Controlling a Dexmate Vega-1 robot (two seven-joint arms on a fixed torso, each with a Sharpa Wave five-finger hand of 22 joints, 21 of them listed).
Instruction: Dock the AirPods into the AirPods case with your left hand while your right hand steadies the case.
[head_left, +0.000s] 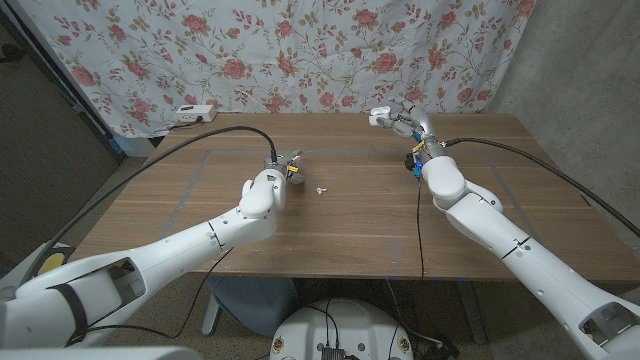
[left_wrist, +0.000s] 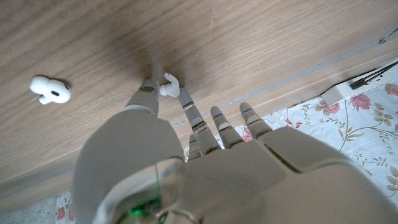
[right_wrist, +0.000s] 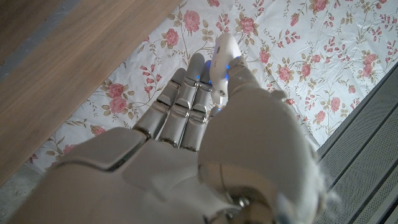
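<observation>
Left wrist view: my left hand is open around one AirPod; the second AirPod lies loose at its 3 o'clock. My right hand grips the AirPods case at table's 1 o'clock

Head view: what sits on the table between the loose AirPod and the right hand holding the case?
Only bare wood: from the AirPod to the right hand with the case.

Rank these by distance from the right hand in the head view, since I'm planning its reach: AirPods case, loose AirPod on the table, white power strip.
1. AirPods case: held in the right hand.
2. Loose AirPod: mid-table, to its left.
3. White power strip: far-left table edge.
</observation>
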